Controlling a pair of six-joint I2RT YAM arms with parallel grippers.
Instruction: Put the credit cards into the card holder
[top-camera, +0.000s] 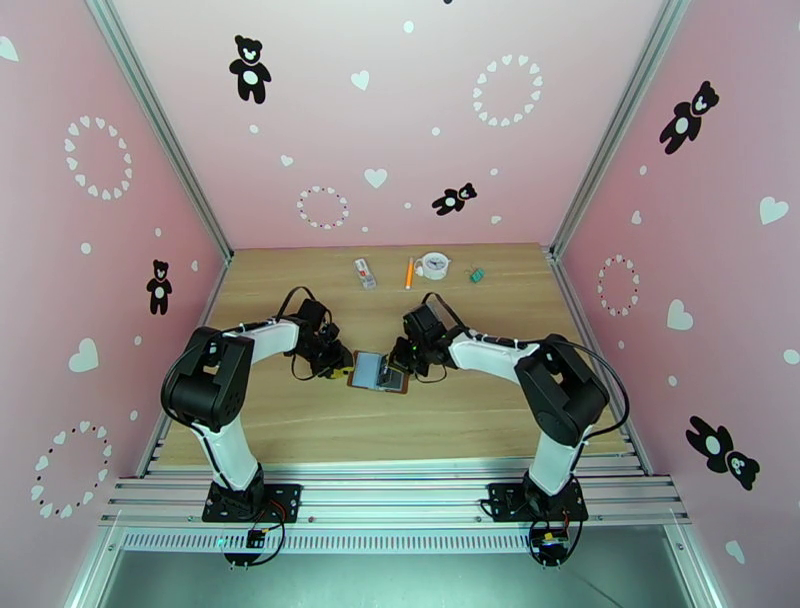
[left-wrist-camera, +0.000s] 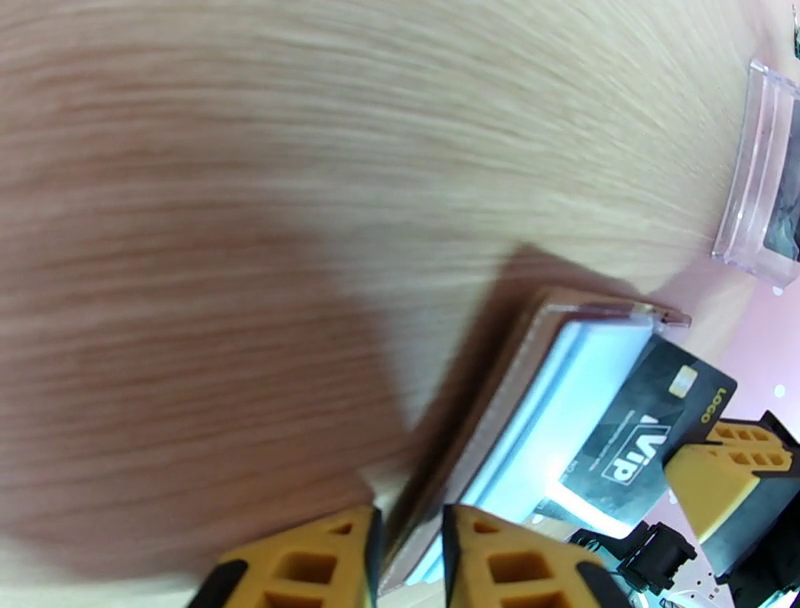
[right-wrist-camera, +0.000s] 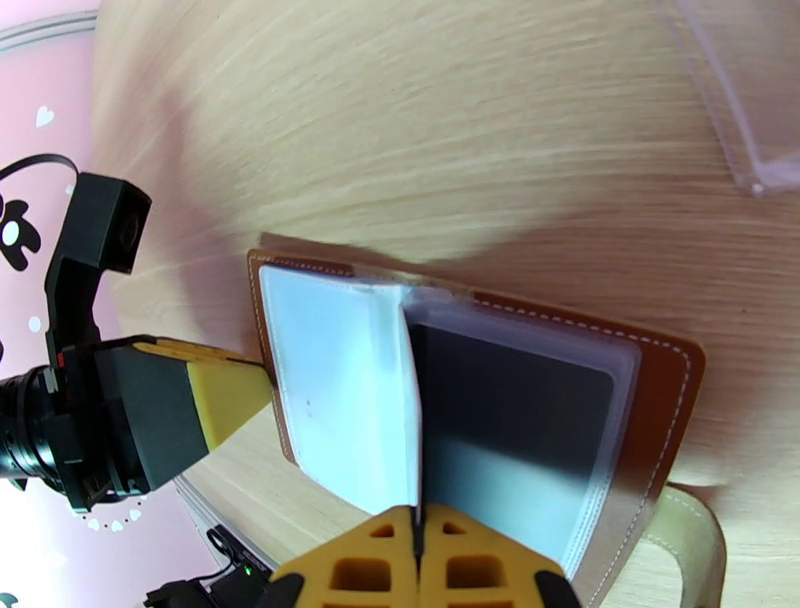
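From above we see the card holder (top-camera: 370, 370) lying open near the middle of the wooden table (top-camera: 300, 430), just below the centre of the frame, with a gripper touching it on each side.

The left gripper (left-wrist-camera: 410, 560) is at its left edge. At the bottom of the left wrist view, the two yellow fingers (left-wrist-camera: 295, 570) are clenched on the brown cover and the grey-blue pocket sheet. Both run edge-on between the fingers toward the upper right.

The right gripper (right-wrist-camera: 418, 560) is at the holder's right side. At the bottom centre of its own view, its fingers are pressed tight together with only a thin dark edge between them. They sit right over the holder's middle fold, beside a pale pocket leaf (right-wrist-camera: 340, 400).

In the lower right of the left wrist view we see a black card (left-wrist-camera: 640, 430) printed "VIP" and "LOGO", tilted above the pale pockets. Its lower end is at the right gripper's yellow finger, so we read that gripper as grasping the card.

To the right of the fold, a dark rectangle (right-wrist-camera: 510, 430) shows behind the clear right-hand pocket; we cannot tell whether it is another card. The holder's snap tab (right-wrist-camera: 690, 540) sticks out at the lower right of that view. A see-through pouch (left-wrist-camera: 755, 190) lies apart from the holder, at the upper right.
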